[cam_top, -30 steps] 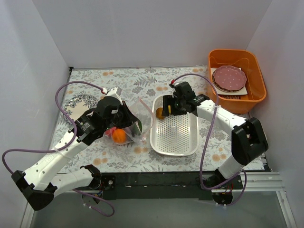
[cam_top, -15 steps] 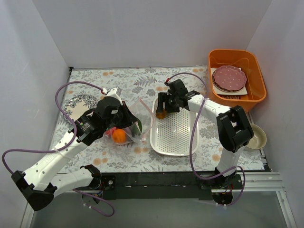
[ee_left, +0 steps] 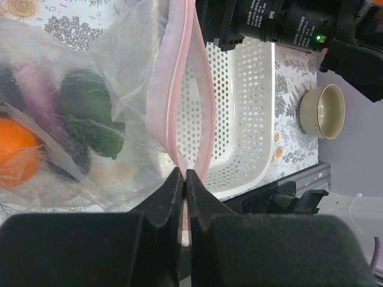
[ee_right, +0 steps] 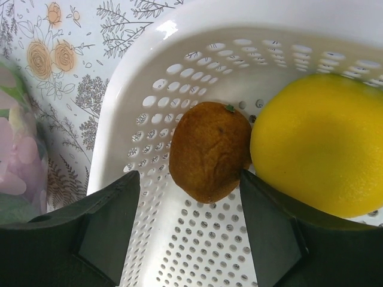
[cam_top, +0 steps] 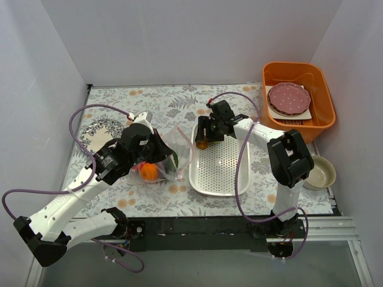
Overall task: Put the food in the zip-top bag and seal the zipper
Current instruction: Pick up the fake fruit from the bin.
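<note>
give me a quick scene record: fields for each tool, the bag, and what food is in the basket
left tool: shut on the zipper at one end; bag mouth open
right tool: open, fingers either side of the kiwi
zip-top bag: orange and avocado seen inside
white basket: kiwi and lemon, side by side

Kiwi [ee_right: 209, 152], lemon [ee_right: 320, 143] in basket [cam_top: 221, 173] — bag [ee_left: 131, 54] left.

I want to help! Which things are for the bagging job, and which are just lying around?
For the job: clear bag, pink zipper, kiwi, lemon, orange, avocado.
Just lying about: white basket (only holds fruit), orange bin, dotted plate, bowl.
</note>
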{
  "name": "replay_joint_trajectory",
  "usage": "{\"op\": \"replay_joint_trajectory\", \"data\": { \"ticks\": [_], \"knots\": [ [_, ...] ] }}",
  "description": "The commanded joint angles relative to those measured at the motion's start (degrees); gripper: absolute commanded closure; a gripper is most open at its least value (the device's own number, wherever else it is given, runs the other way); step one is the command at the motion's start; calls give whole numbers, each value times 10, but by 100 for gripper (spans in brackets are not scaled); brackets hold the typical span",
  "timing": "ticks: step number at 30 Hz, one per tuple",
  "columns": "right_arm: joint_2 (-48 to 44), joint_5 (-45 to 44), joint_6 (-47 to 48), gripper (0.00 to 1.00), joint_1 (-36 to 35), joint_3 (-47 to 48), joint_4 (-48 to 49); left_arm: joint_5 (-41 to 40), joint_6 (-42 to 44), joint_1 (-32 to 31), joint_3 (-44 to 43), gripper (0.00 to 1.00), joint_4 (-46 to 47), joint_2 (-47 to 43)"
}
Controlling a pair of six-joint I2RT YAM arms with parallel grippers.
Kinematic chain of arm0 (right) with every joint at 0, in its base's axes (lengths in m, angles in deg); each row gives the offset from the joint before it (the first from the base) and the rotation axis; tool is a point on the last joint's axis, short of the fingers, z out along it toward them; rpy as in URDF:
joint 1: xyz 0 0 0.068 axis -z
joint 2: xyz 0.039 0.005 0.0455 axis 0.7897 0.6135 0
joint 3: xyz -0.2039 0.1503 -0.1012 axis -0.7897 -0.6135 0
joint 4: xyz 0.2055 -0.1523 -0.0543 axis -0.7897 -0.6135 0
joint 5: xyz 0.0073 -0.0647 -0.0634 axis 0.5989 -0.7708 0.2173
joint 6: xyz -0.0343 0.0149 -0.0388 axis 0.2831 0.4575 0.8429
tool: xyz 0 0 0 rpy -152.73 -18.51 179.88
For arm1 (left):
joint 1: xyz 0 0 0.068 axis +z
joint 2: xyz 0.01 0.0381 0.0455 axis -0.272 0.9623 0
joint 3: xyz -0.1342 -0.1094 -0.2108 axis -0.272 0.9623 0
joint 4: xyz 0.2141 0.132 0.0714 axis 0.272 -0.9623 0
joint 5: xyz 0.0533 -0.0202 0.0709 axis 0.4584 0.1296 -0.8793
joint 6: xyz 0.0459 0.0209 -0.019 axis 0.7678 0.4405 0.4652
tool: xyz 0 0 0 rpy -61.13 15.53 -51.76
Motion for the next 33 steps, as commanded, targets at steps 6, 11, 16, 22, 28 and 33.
{"op": "replay_joint_trajectory", "data": {
  "ticks": [6,11,16,22,28,33],
  "knots": [
    [24,3,-15,29,0,1,25,-1,-2,0,17,100,13,-22],
    [11,2,-11,49,1,-26,29,-8,3,-1,14,100,5,-24],
    [-36,4,-4,57,0,-80,35,-6,7,0,15,100,9,-23],
    [-106,-11,31,57,-8,-120,-12,-2,-3,0,26,100,16,-27],
    [-164,-65,90,46,-9,-169,-91,-1,-3,-1,26,100,14,-26],
    [-180,-56,110,34,-9,-193,-103,7,-2,0,25,100,18,-18]
  ]
}}
